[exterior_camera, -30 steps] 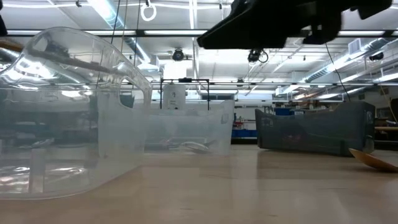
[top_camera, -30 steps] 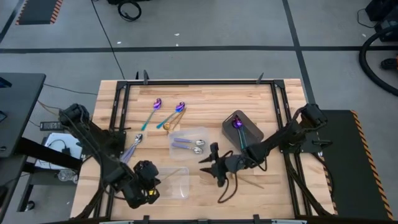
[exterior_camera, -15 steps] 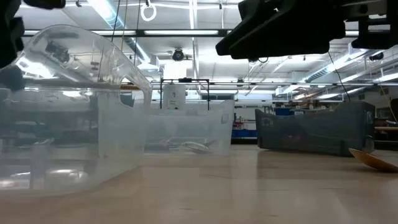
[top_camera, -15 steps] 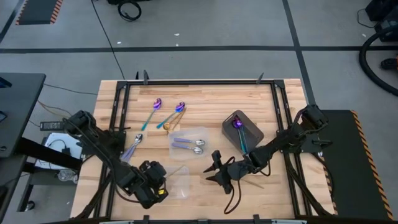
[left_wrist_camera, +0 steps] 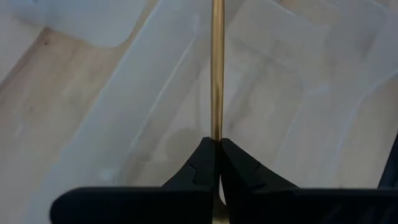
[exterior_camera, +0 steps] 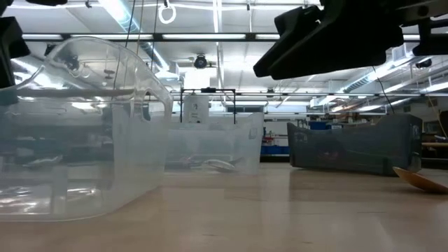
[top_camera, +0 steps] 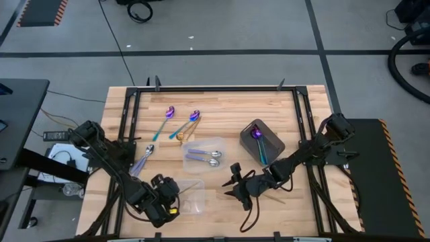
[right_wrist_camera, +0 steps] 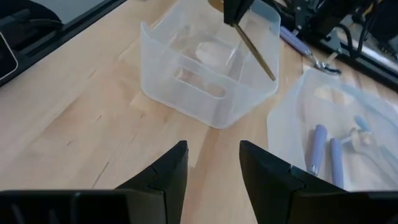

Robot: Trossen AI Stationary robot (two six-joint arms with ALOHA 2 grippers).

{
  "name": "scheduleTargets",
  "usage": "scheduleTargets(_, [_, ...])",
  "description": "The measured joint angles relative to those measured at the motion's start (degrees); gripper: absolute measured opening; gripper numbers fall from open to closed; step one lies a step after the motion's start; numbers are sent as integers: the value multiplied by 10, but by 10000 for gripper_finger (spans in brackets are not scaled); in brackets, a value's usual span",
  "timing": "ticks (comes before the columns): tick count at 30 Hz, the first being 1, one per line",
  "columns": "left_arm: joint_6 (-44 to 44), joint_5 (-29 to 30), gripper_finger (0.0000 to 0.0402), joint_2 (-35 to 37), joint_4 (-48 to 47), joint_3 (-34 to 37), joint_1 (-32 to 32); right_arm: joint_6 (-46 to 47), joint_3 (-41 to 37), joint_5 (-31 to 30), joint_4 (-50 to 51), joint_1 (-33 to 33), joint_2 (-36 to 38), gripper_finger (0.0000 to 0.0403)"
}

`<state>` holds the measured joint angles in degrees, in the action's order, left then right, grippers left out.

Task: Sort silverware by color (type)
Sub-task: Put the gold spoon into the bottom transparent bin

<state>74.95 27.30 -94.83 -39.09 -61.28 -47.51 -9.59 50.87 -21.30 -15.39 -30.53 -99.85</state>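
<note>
My left gripper (top_camera: 168, 195) is shut on a gold spoon (left_wrist_camera: 216, 74) above the near clear tray (top_camera: 193, 196), whose walls show under the spoon (right_wrist_camera: 255, 53) in the right wrist view. My right gripper (top_camera: 235, 186) hangs open just right of that tray, holding nothing. The far clear tray (top_camera: 205, 153) holds spoons with pale handles. A purple-blue spoon (top_camera: 257, 136) lies in the dark grey tray (top_camera: 270, 144). Two purple-blue spoons (top_camera: 168, 115), gold ones (top_camera: 188, 128) and silver ones (top_camera: 145, 157) lie loose on the table. My left gripper pinches the gold spoon's slim handle (left_wrist_camera: 216, 138) between its two fingertips. The fingers slant down from the table's left and lie along the handle. The spoon sticks straight out beyond them over the near clear tray, lifted clear; its far end is cut off in the wrist view.
A black frame (top_camera: 215, 88) runs round the wooden table. In the low view the near clear tray (exterior_camera: 77, 140) fills the left, the dark grey tray (exterior_camera: 357, 143) stands at right, and a gold spoon (exterior_camera: 423, 180) lies on the wood beside it.
My left gripper has sunk and moved a little toward the table's right, rolling as it went, and brought the gold spoon lower over the near clear tray. My right gripper has drifted slightly toward the near edge, still open.
</note>
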Motion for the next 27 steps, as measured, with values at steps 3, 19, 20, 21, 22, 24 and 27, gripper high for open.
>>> scheduleTargets(3, [-21,4,16,0,0,0,-7,8,0,0,5,-4,0,155])
scheduleTargets(19, [24,-16,18,-3,6,0,-31,5,0,-1,5,-20,0,155])
scheduleTargets(20, [24,-18,18,-6,7,0,-27,4,0,-1,6,-20,0,155])
scheduleTargets(21, [24,-21,18,-9,6,1,-24,4,0,-1,5,-20,0,155])
scheduleTargets(22, [22,-21,18,-12,4,1,-22,4,0,-1,5,-20,0,155])
scheduleTargets(24, [13,-32,19,-23,13,1,-13,4,0,-1,5,-20,0,155])
scheduleTargets(27, [5,-53,20,-39,17,1,-3,4,0,-1,5,-20,0,155])
